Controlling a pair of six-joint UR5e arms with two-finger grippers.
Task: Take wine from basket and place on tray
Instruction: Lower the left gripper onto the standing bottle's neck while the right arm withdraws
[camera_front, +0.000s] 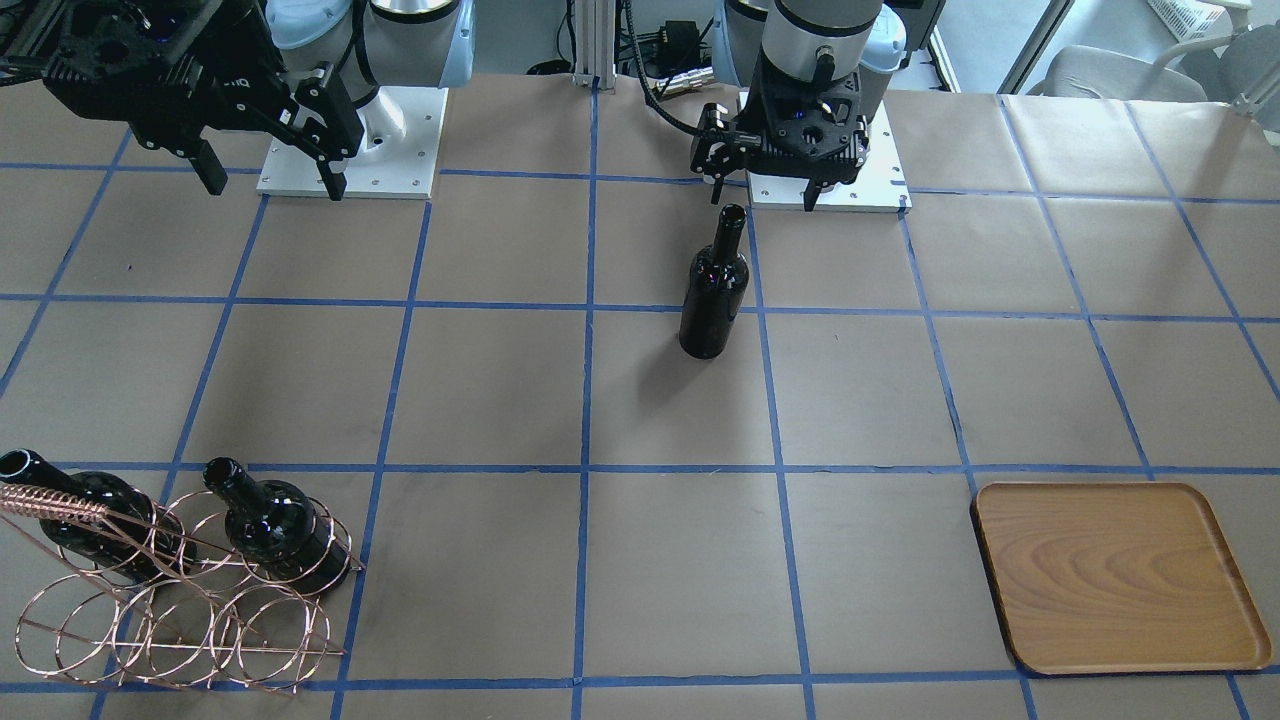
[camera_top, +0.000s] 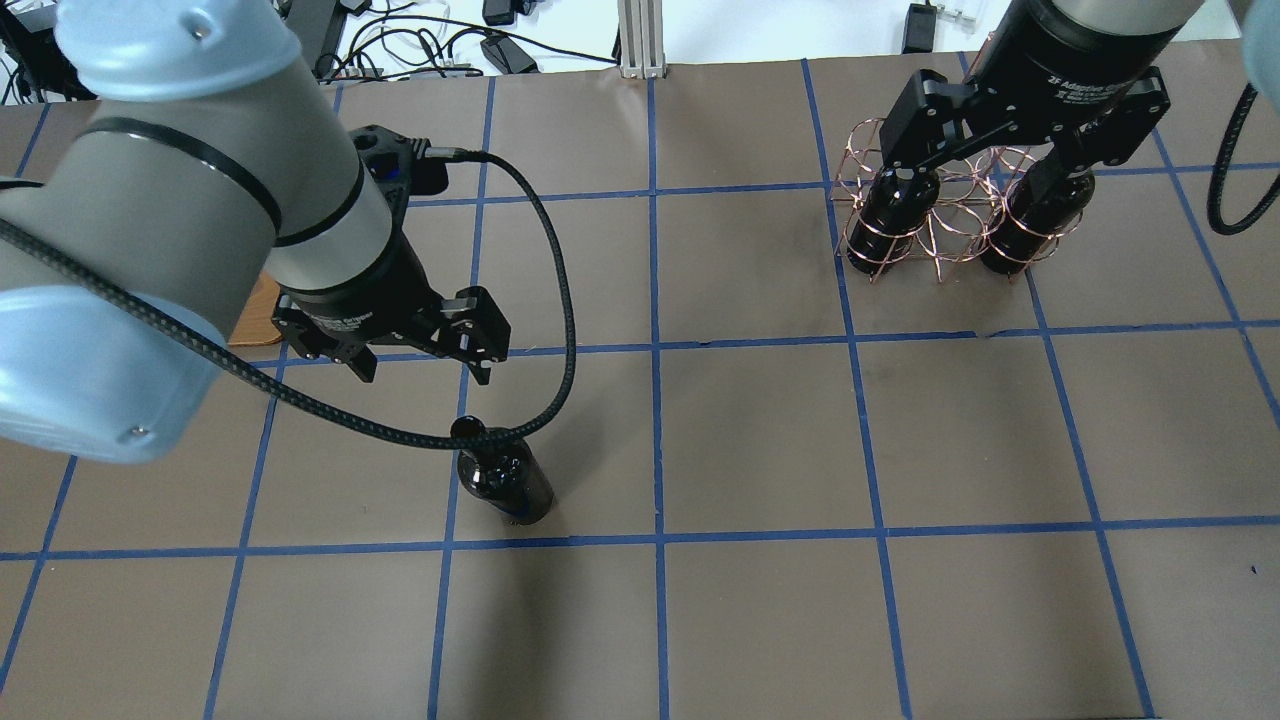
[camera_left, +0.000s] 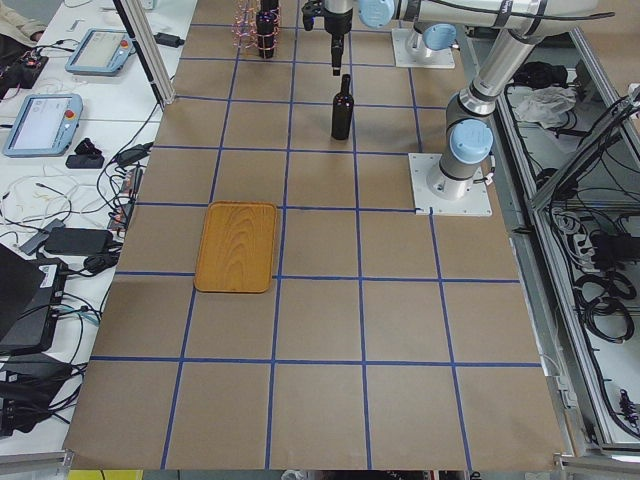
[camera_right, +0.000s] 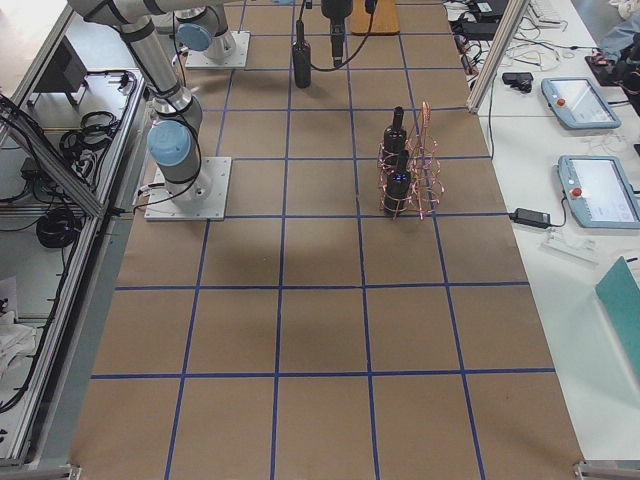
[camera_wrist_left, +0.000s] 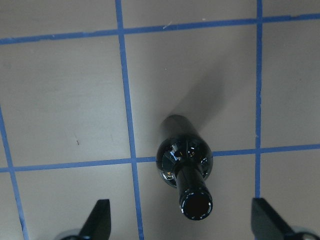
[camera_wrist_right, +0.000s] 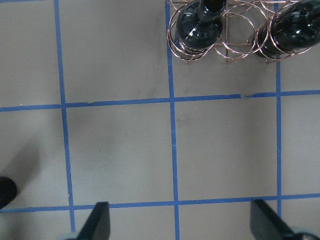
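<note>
One wine bottle (camera_front: 714, 295) stands upright alone on the table, also seen in the overhead view (camera_top: 503, 481) and the left wrist view (camera_wrist_left: 184, 162). My left gripper (camera_front: 765, 195) is open and empty. It hovers just above the bottle's mouth without touching it, and its fingertips (camera_wrist_left: 98, 216) are spread wide. The copper wire basket (camera_front: 170, 610) holds two more bottles (camera_front: 275, 525). My right gripper (camera_top: 975, 175) is open and empty, high above the table, off to one side of the basket (camera_top: 940, 220). The wooden tray (camera_front: 1115, 575) lies empty.
The table is brown paper with a blue tape grid. White arm base plates (camera_front: 350, 145) sit at the robot's edge. In the overhead view the left arm hides most of the tray (camera_top: 255, 315). Operator desks with pendants (camera_right: 575, 100) stand beyond the table.
</note>
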